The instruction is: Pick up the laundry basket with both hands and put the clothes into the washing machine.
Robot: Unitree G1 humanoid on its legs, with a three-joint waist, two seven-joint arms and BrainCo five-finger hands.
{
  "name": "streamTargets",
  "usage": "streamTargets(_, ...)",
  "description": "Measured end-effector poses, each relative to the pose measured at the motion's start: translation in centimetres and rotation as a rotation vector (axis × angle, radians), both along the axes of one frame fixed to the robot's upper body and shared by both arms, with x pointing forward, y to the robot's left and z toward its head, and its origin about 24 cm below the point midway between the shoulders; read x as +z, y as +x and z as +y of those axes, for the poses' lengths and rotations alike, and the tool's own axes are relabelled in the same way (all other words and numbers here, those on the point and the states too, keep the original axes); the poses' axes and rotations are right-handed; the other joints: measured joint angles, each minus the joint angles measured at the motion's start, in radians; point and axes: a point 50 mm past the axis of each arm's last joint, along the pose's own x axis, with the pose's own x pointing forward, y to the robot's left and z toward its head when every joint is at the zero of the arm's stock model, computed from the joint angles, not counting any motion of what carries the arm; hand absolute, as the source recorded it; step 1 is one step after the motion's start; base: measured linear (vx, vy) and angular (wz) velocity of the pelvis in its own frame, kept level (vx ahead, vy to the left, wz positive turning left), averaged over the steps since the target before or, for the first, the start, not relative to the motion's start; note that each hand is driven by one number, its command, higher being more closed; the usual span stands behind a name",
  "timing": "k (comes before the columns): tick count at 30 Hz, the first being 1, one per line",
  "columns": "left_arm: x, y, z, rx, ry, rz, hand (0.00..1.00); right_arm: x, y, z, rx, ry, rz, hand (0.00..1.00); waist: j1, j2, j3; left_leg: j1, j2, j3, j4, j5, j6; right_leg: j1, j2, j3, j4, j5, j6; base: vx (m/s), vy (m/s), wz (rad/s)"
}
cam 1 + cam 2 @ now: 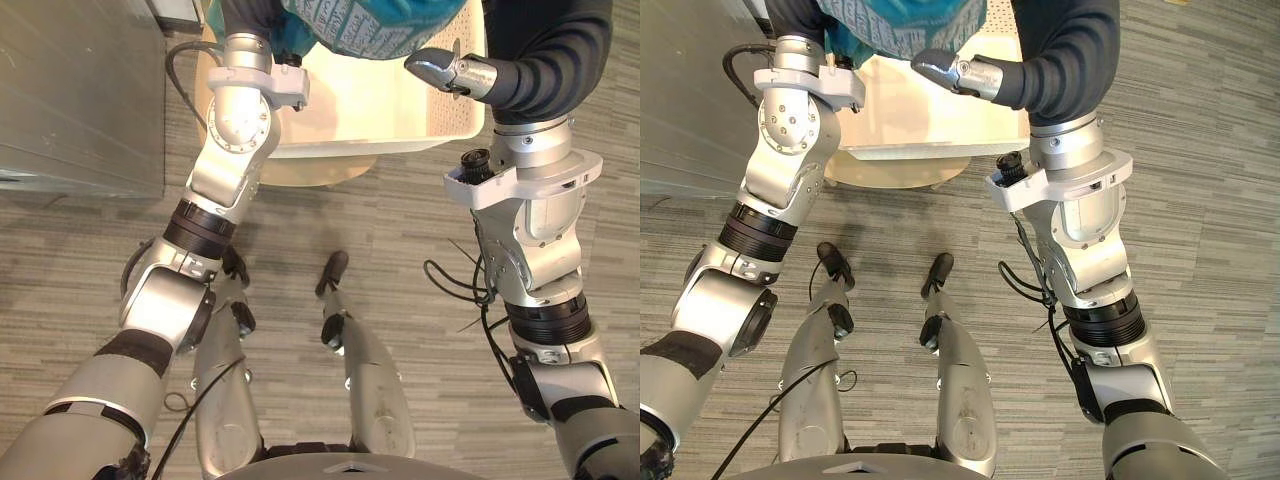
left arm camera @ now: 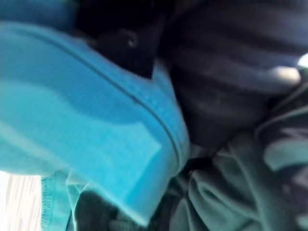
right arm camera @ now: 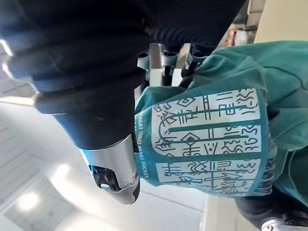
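The teal clothes [image 1: 370, 25] hung bunched at 12 o'clock above the cream laundry basket [image 1: 400, 125]. The left hand [image 1: 248, 14] was against them at 11 o'clock and the right hand [image 1: 445, 68] at 1 o'clock, but the bundle hid whether either hand was closed on the cloth. To do this well, I judged both arms should carry the bundle together toward the grey appliance [image 1: 80, 100] at 10 o'clock, high enough that no loose hem dragged on the basket's rim.

From our head, both eyes look down, sharing the laundry basket [image 1: 380, 110]; our wrist cameras face the clothes [image 3: 207, 134] closely, the left perhaps touching.
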Motion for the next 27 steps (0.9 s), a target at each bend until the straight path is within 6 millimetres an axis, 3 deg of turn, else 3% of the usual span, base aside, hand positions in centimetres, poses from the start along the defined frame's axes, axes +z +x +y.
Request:
streamTargets(6, -2.2, 0.7, 1.4, 0.023, -0.051, 0.076, 1.0, -1.7, 1.4, -1.5, -0.036, 0.054, 0.116, 0.0, -0.009, -0.01, -0.005, 0.051, -0.006, 0.006, -0.01, -0.005, -0.004, 0.046, 0.005, 0.01, -0.019, 0.001, 0.001, 0.01, -0.044, -0.01)
streamTargets(13, -6.5, 1.3, 6.8, 0.128, -0.185, 0.196, 1.0, -3.6, 1.1, -8.1, -0.231, 0.213, 0.196, 0.0, -0.031, -0.015, -0.01, 0.097, -0.009, 0.008, 0.015, -0.034, -0.008, 0.101, 0.005, 0.023, -0.028, -0.003, 0.008, 0.03, -0.03, -0.01)
streamTargets(18, -8.8, 0.2, 9.1, 0.16, -0.214, 0.215, 1.0, -5.6, 0.4, -10.7, -0.332, 0.245, 0.262, 0.0, -0.048, -0.017, -0.017, 0.132, -0.011, 0.008, 0.028, -0.054, -0.009, 0.138, 0.001, 0.028, -0.029, -0.011, 0.016, 0.01, -0.01, 0.0)
streamTargets(21, -11.1, -0.6, 10.3, 0.177, -0.239, 0.259, 1.0, -7.7, 0.3, -11.8, -0.369, 0.317, 0.329, 0.0, -0.05, -0.023, -0.065, 0.145, -0.012, 0.014, 0.027, -0.06, -0.016, 0.144, 0.001, 0.038, -0.028, -0.018, 0.017, 0.02, -0.027, -0.07)
streamTargets(23, -13.8, -1.7, 11.4, 0.181, -0.295, 0.317, 1.0, -10.7, 0.6, -12.4, -0.416, 0.376, 0.454, 0.0, -0.048, -0.025, -0.096, 0.193, -0.014, 0.024, 0.025, -0.076, -0.026, 0.18, -0.002, 0.053, -0.025, -0.035, 0.011, 0.05, -0.032, -0.1)
streamTargets(27, -16.9, -4.1, 12.2, 0.185, -0.342, 0.373, 1.0, -15.1, 0.2, -12.5, -0.48, 0.427, 0.627, 0.0, -0.047, -0.021, -0.153, 0.246, -0.022, 0.024, 0.02, -0.1, -0.038, 0.218, -0.011, 0.063, -0.005, -0.066, 0.017, 0.06, -0.015, -0.04)
